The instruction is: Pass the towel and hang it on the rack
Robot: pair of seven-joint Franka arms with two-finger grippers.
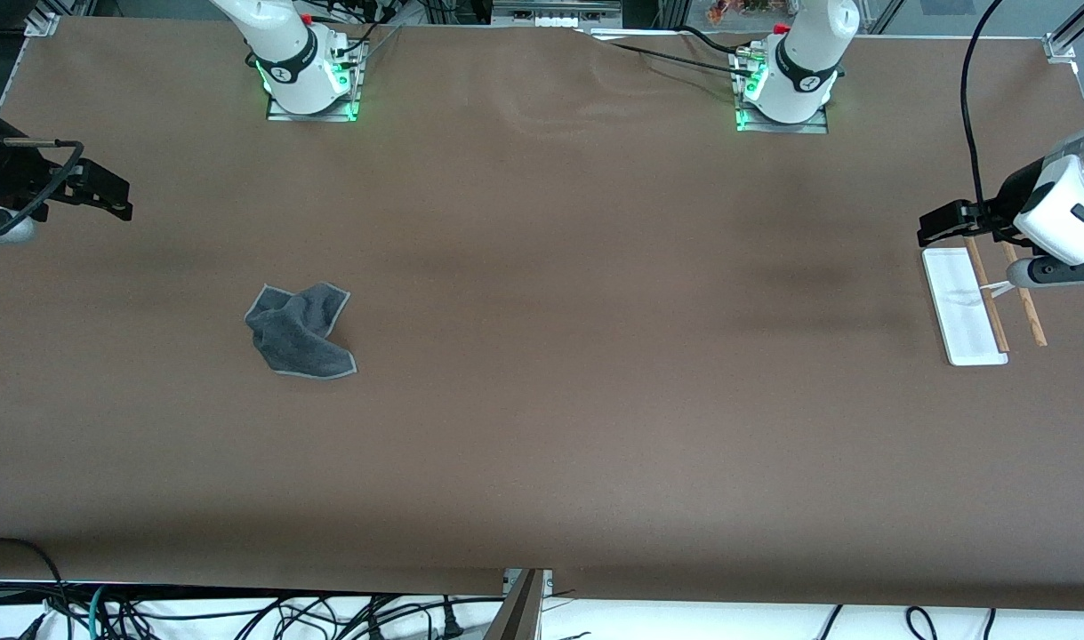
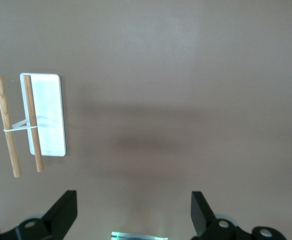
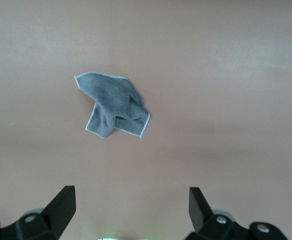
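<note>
While the towel (image 1: pixel 300 331) lies crumpled well apart from the rack (image 1: pixel 964 307), the unclenched, empty right gripper (image 3: pixel 130 205) is the nearer one; the left gripper (image 2: pixel 133 210) waits, also unclenched, over the rack

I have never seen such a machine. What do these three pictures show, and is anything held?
Two robot arms stand at a brown table. One picture looks down from a high camera facing them; the other two come from cameras on the arms' wrists. A crumpled grey towel lies toward the right arm's end, and a small rack with two wooden rods toward the left arm's end. The right gripper hangs over bare table by the towel, the left gripper by the rack. Both are open and hold nothing.
</note>
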